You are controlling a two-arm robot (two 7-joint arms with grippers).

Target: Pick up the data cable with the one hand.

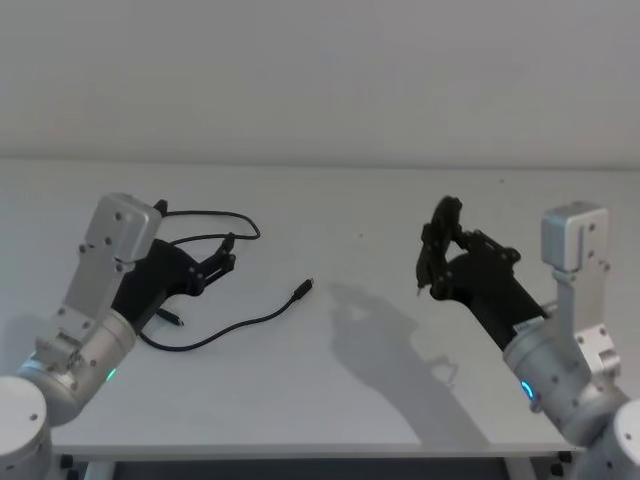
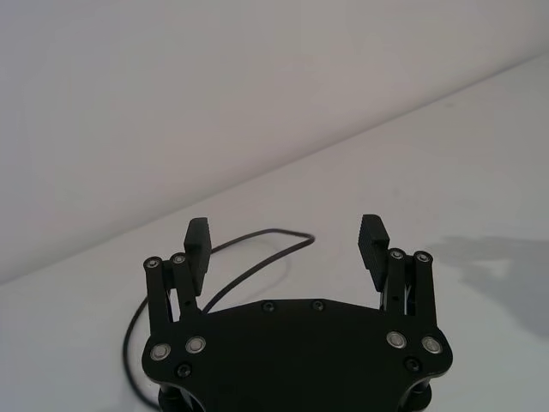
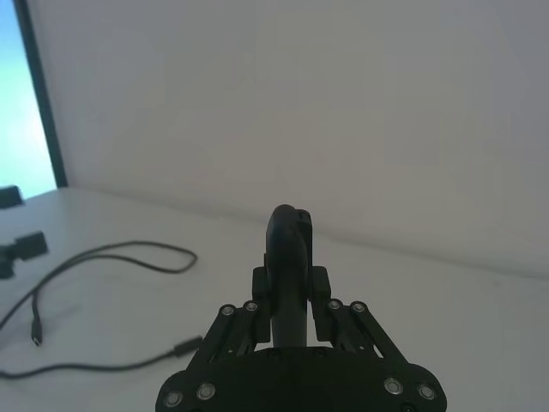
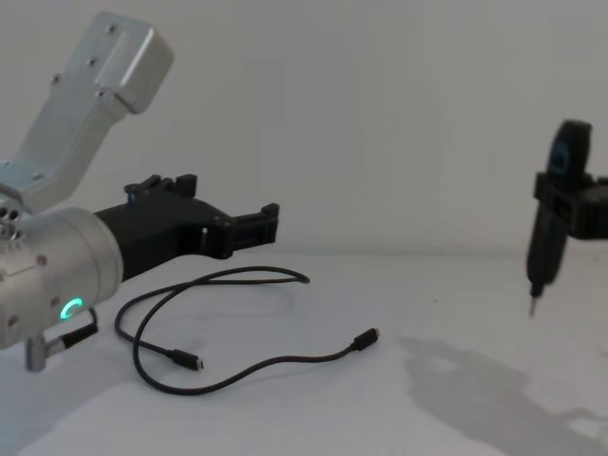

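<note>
The data cable (image 1: 262,319) lies in loose loops on the left of the white table (image 1: 360,400), one plug (image 1: 302,290) pointing toward the middle. My left gripper (image 1: 225,262), black with blocky flat jaws and a green-lit ring behind it, hovers open just above the cable's far loop without touching it. In the left wrist view the cable (image 2: 257,268) runs below and between the spread fingers of the gripper (image 2: 286,236). From the chest, this gripper (image 4: 266,223) hangs over the cable (image 4: 285,360). My right gripper (image 1: 435,255) stays raised at the right, shut on a slim black pin-tipped tool (image 3: 290,249).
A plain wall backs the table's far edge. The right arm casts a shadow (image 1: 390,340) on the table between the cable and that arm. The table's front edge (image 1: 300,452) runs well below the cable.
</note>
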